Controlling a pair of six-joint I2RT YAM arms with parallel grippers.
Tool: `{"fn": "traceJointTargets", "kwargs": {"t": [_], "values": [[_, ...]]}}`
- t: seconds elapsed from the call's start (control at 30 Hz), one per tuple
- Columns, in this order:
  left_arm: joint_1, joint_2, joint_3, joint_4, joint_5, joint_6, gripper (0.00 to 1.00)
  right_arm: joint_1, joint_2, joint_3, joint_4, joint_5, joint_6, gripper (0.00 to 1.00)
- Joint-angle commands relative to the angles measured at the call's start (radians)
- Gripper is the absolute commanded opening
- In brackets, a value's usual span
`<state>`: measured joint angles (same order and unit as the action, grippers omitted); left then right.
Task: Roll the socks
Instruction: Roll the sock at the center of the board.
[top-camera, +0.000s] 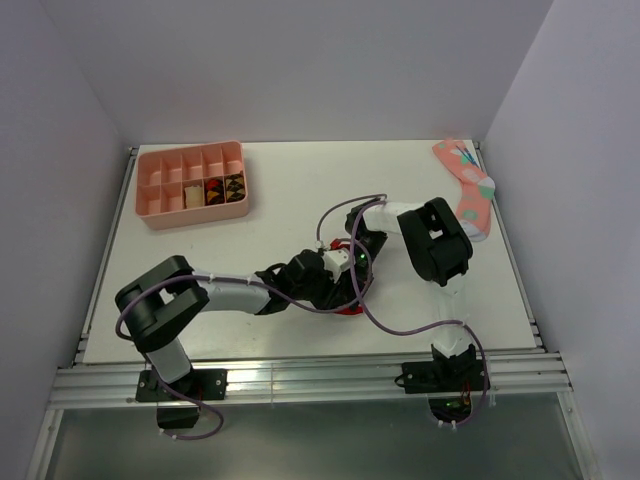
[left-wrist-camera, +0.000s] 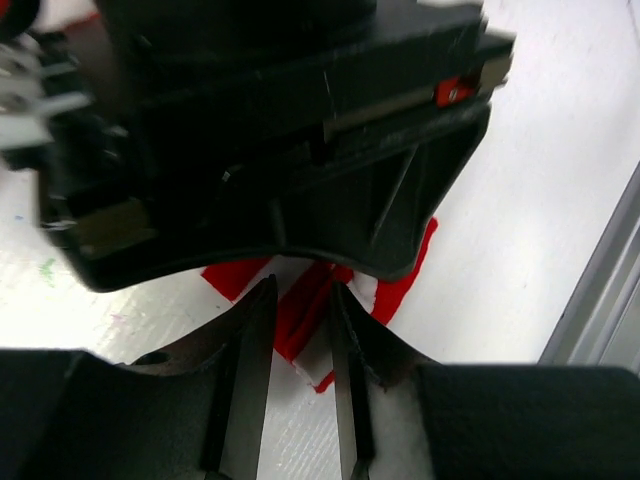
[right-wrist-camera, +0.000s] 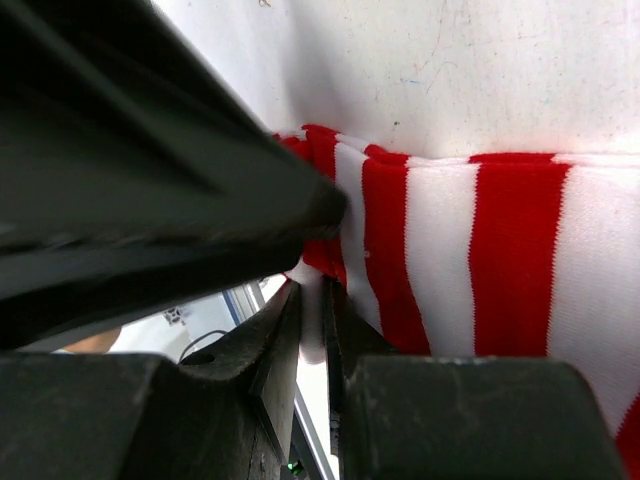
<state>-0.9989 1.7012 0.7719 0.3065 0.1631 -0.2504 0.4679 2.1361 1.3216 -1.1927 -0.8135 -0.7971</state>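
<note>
Only the red-and-white striped sock (top-camera: 351, 309) shows, as a red edge under the two wrists at the middle front of the table (top-camera: 280, 200). Both grippers meet over it. In the left wrist view my left gripper (left-wrist-camera: 303, 292) stands narrow, with a folded strip of the striped sock (left-wrist-camera: 298, 325) filling the gap at its tips. The right gripper's black body hangs just above. In the right wrist view my right gripper (right-wrist-camera: 312, 296) pinches a white edge of the sock (right-wrist-camera: 450, 260), whose stripes spread flat to the right. From above, the left gripper (top-camera: 333, 277) and right gripper (top-camera: 350, 264) hide most of the sock.
A pink sock with teal and grey pattern (top-camera: 467, 188) lies at the far right edge. A pink compartment tray (top-camera: 192, 184) sits at the back left. Purple cables loop around both arms. The table's metal front rail (top-camera: 300, 385) runs in front of the sock.
</note>
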Motion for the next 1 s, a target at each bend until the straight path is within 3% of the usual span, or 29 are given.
{"fn": "traceJointTargets", "kwargs": {"t": [0.0,0.57,0.97], "values": [[-0.009,0.014,0.038,-0.033,0.068,0.042,0.34,0.002,0.035,-0.015,0.084,0.109,-0.037,0.19],[0.005,-0.097,-0.011,0.019,0.102,0.014,0.42,0.003,0.038,-0.012,0.082,0.114,-0.028,0.19],[0.002,-0.014,0.000,0.026,0.170,0.000,0.43,0.002,0.036,-0.018,0.079,0.117,-0.033,0.19]]}}
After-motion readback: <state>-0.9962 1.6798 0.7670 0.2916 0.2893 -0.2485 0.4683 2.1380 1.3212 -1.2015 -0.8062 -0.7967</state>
